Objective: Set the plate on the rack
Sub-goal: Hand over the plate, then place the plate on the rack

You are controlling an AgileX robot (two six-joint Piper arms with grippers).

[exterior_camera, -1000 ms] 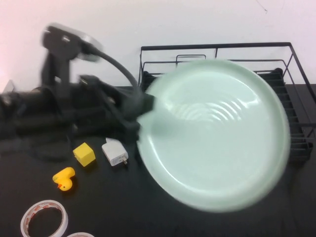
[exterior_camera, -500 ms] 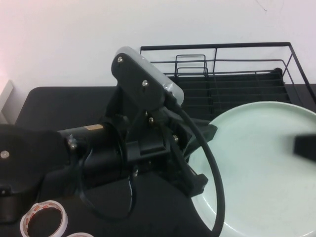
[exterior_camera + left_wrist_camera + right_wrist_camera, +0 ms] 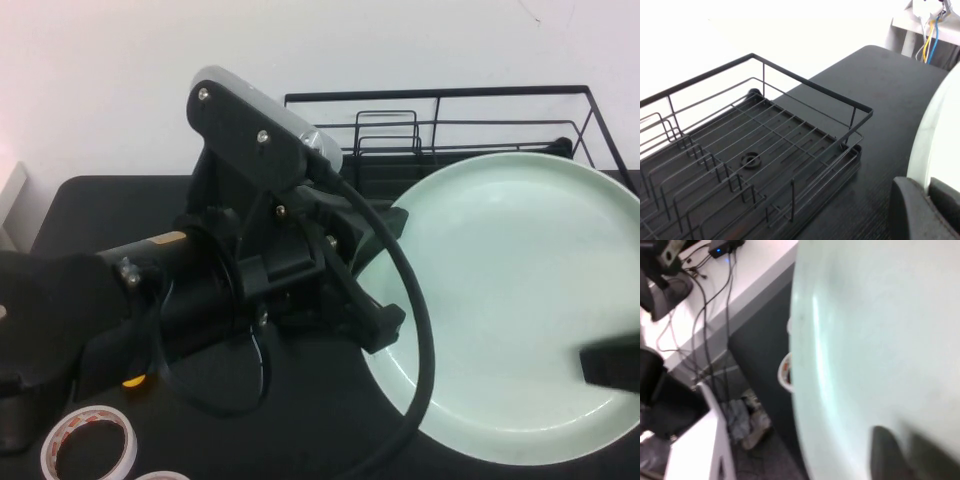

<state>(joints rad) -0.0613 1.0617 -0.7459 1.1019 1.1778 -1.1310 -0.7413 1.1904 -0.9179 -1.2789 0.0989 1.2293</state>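
Plate point(image 3: 510, 300) was off the table and in front of the rack point(image 3: 440, 130), its mint-green face turned toward the high camera and covering much of the rack's right half. It looked rigid, glossy and probably breakable, so I judged it slippery and best taken at the raised rim, not the slick face. My left gripper point(image 3: 385, 305) was at the plate's left rim, and the left wrist view showed one dark finger point(image 3: 920, 212) lying against the pale edge, jaws narrowed around that rim. My right gripper point(image 3: 610, 365) was at the lower right of the plate; its wrist view showed a dark pad point(image 3: 890, 452) against the plate's surface, but I could not tell how far its jaws stood. Beyond the plate, a tape roll point(image 3: 88, 442) lay on the black table point(image 3: 110, 210), well apart.
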